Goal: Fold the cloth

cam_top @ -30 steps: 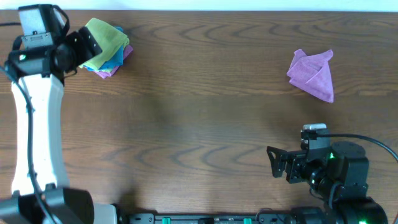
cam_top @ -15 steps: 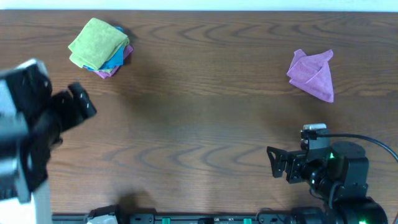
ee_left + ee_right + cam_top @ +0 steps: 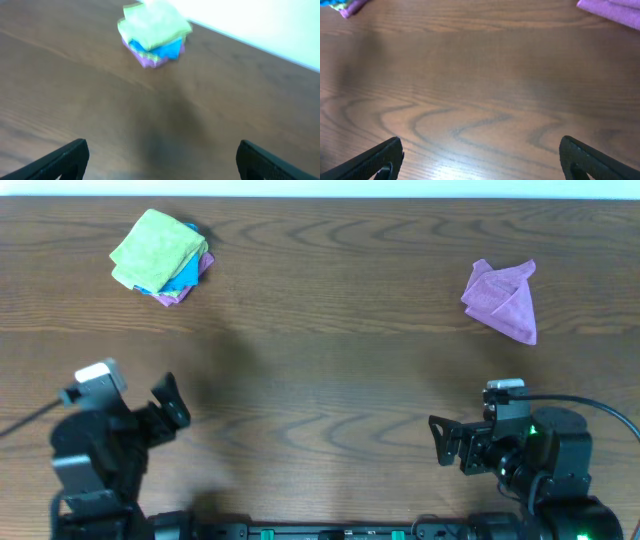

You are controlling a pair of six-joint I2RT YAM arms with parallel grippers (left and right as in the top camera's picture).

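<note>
The lime-green cloth [image 3: 155, 246] lies folded on top of a small stack at the table's far left; it also shows in the left wrist view [image 3: 154, 22], blurred. My left gripper [image 3: 170, 402] is open and empty near the front left, far from the stack; its jaws [image 3: 162, 157] are wide apart over bare wood. My right gripper [image 3: 438, 440] is open and empty at the front right; its jaws [image 3: 482, 157] are wide apart over bare wood.
Under the green cloth lie a bright blue folded cloth [image 3: 185, 273] and a purple one [image 3: 168, 297]. A crumpled purple cloth [image 3: 505, 300] lies at the far right, its edge in the right wrist view [image 3: 615, 11]. The wooden table [image 3: 330, 370] spans the view.
My left arm has drawn back from the green cloth at the far left to the front left of the table, leaving the cloth on the stack. The right arm has not moved.
</note>
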